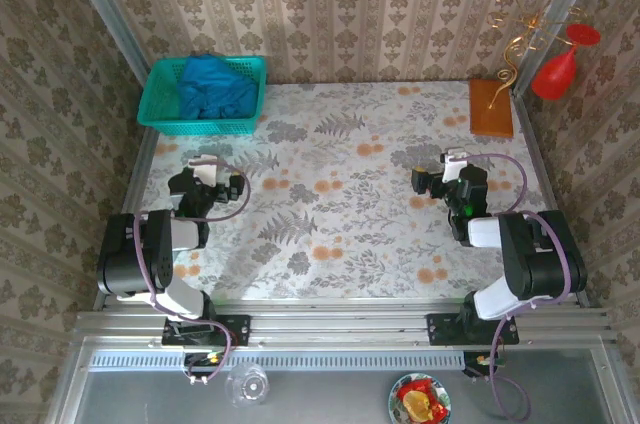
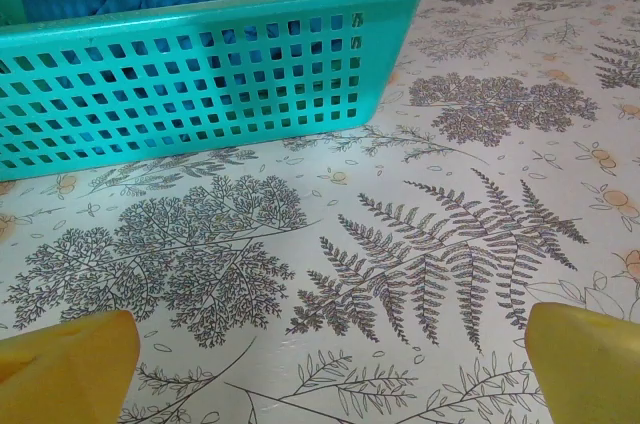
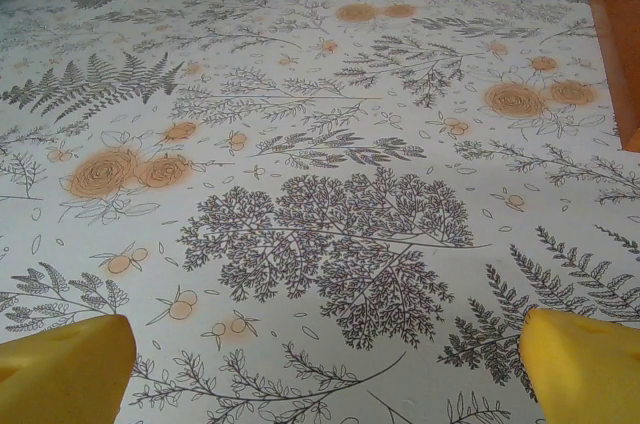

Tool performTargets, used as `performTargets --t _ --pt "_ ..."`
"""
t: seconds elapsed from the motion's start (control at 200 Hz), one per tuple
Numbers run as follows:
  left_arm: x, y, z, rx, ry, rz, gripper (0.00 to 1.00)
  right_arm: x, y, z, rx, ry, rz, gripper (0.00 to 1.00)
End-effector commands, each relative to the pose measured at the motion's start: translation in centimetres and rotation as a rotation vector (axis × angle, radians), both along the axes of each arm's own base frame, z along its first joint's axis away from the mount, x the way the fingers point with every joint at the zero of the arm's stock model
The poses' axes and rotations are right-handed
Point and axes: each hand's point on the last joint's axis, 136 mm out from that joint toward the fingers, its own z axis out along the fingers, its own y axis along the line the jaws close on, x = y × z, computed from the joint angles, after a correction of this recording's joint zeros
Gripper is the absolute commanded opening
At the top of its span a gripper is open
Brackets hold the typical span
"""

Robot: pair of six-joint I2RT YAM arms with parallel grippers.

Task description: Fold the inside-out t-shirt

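In the one basket (image 1: pixel 195 126) lies one t-shirt (image 1: pixel 215 86); two sets of jaws stand wide.

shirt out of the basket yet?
No, the shirt lies bunched up inside the basket at the far left.
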Motion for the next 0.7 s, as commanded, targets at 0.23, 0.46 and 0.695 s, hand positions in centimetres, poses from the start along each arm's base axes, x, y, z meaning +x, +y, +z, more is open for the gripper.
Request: performTargets --t 0.23,0.46,0.695 --pt "-0.2 -0.3 0.2 0.009 -0.019 -0.021 1.00 0.1 0.0 0.4 -0.002 -0.020 0.012 1.00" --pt "0.2 1.1 0.1 -0.012 -0.007 0.050 1.00 0.1 0.0 0.3 -0.002 -0.019 0.013 1.00" --pt "0.2 1.4 0.1 -0.013 -0.005 0.064 1.00 0.2 -0.2 0.4 0.010 -0.016 0.009 1.00"
